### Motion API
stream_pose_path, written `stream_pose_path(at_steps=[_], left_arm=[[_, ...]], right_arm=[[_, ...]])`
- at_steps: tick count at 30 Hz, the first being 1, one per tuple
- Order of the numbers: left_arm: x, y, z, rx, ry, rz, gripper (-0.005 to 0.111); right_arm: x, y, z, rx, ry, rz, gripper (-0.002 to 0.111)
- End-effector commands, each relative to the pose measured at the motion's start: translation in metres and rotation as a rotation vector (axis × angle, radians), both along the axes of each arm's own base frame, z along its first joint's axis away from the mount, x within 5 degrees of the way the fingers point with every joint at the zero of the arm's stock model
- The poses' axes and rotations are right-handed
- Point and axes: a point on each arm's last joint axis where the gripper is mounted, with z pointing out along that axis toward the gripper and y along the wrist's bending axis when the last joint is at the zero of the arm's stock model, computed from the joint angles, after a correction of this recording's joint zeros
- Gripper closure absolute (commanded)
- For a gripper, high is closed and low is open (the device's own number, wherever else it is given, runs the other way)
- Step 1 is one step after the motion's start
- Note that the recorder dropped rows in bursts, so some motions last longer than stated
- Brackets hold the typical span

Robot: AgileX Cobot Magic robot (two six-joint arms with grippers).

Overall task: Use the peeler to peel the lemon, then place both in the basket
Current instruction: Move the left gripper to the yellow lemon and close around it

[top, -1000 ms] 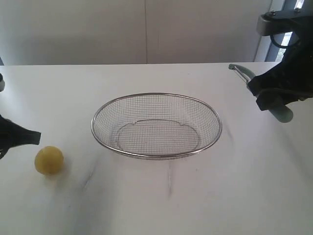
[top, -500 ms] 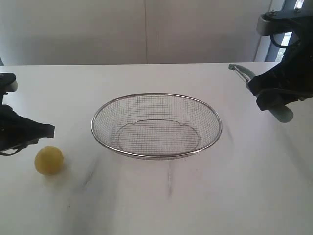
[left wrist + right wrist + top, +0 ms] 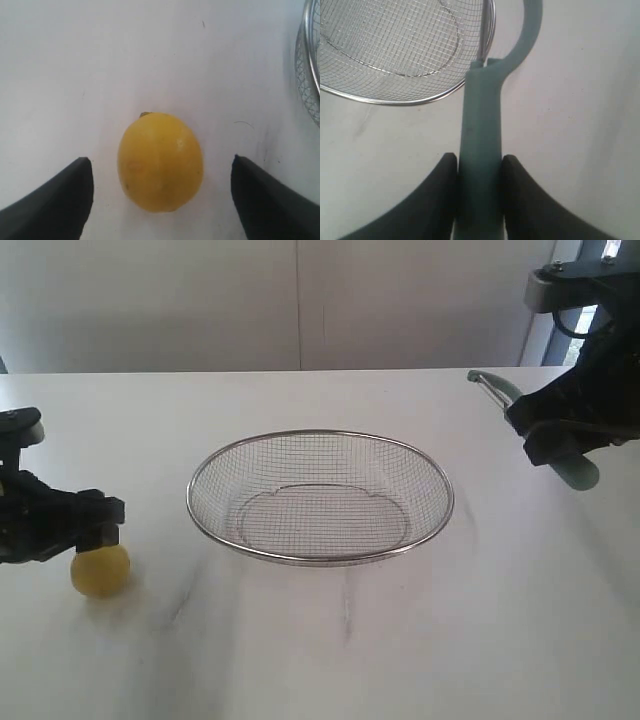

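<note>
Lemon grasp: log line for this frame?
left claw: open, above lemon on table | right claw: shut on peeler | basket: empty | lemon: unpeeled

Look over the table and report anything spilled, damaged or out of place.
Nothing stands out. The lemon sits whole on the table below the open left gripper. The basket stands upright and empty. The right gripper holds the peeler by its handle. Only faint grey scuffs mark the table.
</note>
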Motion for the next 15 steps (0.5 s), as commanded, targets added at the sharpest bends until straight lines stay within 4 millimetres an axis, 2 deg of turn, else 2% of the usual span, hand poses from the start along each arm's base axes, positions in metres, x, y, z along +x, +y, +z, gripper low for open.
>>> stream_pose_path(at_steps=[1, 15], left_arm=[[0.0047, -0.0043, -0.008, -0.039, 0.023, 0.046, 0.028], [0.0061, -0.0053, -0.0158, -0.043, 0.057, 0.06, 0.029]], right_arm=[[-0.0006, -0.0003, 0.0022, 0.01, -0.021, -0.006, 0.105], [-0.0006, -0.0003, 0.0022, 0.01, -0.021, -0.006, 0.105]])
